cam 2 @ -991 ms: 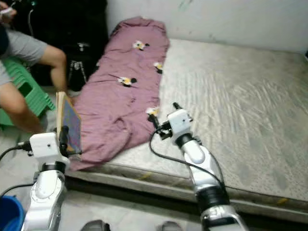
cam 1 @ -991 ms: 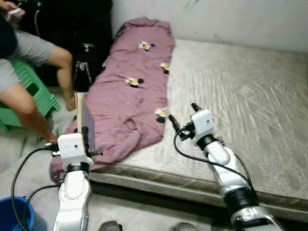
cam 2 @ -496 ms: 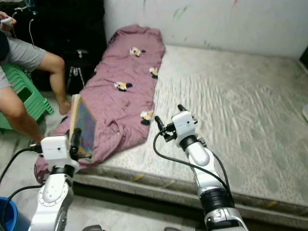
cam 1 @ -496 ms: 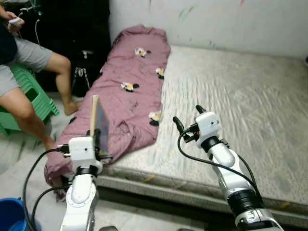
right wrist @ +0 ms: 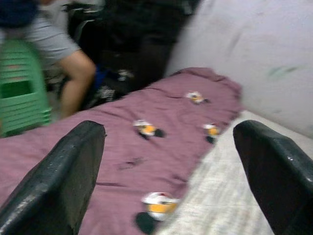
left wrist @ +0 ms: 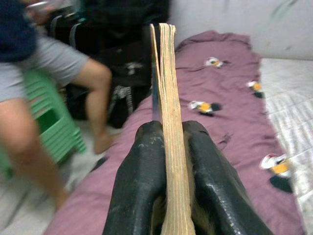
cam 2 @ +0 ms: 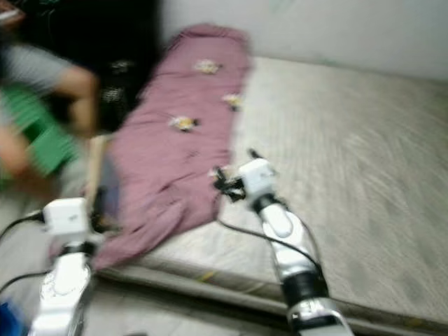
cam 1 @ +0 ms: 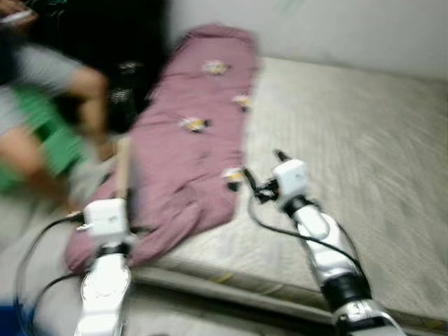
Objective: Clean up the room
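Clamping a thin book [left wrist: 167,122] on edge, left gripper [left wrist: 168,196] with both fingers pressed flat against the covers near one end, book standing upright beyond the fingertips. Looks stiff enough to stay straight when held low like this, light, pages fanning slightly at the far end; probably slips if the pinch loosens, since the covers seem smooth. Best held across the covers close to the spine, as now.

Hovering wide open and empty over the near edge of the bed [cam 1: 364,140], right gripper [cam 1: 261,173], with the purple blanket [cam 1: 196,140] just ahead of and beside its fingertips. Blanket lies long and rumpled along the bed's side, one corner drooping toward the floor below the left gripper; soft, limp, likely to drag and bunch, so better gathered at a fold or hem than pinched mid-sheet.

Seated beyond the left gripper, a person [left wrist: 44,73] on a green stool [left wrist: 46,127]. Head views blurred.
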Robot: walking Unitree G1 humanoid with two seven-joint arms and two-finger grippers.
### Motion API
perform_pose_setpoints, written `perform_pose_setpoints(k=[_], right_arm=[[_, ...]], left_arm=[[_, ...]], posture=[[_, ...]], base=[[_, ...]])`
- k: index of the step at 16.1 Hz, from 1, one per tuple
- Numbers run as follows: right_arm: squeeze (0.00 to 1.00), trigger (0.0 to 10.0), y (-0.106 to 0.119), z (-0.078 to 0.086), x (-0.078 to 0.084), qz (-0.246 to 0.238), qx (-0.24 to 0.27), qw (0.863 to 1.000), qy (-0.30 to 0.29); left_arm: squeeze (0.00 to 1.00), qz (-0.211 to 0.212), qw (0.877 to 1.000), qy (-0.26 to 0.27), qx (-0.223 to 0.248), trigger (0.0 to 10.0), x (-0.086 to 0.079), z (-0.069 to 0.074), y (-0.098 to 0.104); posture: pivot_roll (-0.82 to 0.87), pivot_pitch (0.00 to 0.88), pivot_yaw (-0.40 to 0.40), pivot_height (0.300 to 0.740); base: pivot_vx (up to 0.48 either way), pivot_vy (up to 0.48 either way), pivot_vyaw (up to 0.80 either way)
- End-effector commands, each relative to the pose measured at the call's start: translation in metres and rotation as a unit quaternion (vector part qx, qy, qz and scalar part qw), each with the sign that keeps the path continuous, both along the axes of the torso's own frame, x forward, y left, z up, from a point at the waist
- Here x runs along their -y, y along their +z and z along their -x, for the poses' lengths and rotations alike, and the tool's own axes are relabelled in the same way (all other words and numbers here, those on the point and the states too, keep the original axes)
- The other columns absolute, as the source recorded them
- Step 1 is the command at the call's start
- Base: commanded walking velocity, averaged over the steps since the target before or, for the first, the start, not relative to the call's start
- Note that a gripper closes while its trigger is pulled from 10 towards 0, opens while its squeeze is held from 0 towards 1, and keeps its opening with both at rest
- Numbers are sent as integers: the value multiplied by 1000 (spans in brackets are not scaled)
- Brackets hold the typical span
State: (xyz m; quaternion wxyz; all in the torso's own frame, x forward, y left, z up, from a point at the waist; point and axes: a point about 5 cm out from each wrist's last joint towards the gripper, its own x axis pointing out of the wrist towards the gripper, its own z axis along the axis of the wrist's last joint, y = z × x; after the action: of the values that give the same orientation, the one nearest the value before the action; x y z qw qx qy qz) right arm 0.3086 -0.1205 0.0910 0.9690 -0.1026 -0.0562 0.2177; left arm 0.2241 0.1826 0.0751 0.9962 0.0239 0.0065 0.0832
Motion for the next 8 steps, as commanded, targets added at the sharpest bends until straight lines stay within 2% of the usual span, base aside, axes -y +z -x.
perform_pose_setpoints(k=[1, 4, 7, 8], right_arm=[[0, 10000, -1, 0, 15, 7, -2, 1000, -18], [0, 10000, 0, 0, 16, 8, -1, 1000, -20], [0, 10000, -1, 0, 17, 9, -4, 1000, -21], [0, 10000, -2, 0, 16, 5, -8, 1000, -21]], left_arm=[[0, 13, 999, -29, 31, 10000, 17, -8, 13], [0, 9, 1000, -11, 13, 10000, 19, -8, 8], [0, 6, 1000, -13, 16, 10000, 18, -8, 8], [0, 4, 1000, -13, 16, 10000, 18, -8, 9]], posture=[[-3, 0, -16, 740], [-4, 0, -16, 740], [-2, 0, -20, 740], [-2, 0, -20, 740]], base=[[274, 0, 0], [0, 0, 0], [0, 0, 0], [0, 0, -800]])
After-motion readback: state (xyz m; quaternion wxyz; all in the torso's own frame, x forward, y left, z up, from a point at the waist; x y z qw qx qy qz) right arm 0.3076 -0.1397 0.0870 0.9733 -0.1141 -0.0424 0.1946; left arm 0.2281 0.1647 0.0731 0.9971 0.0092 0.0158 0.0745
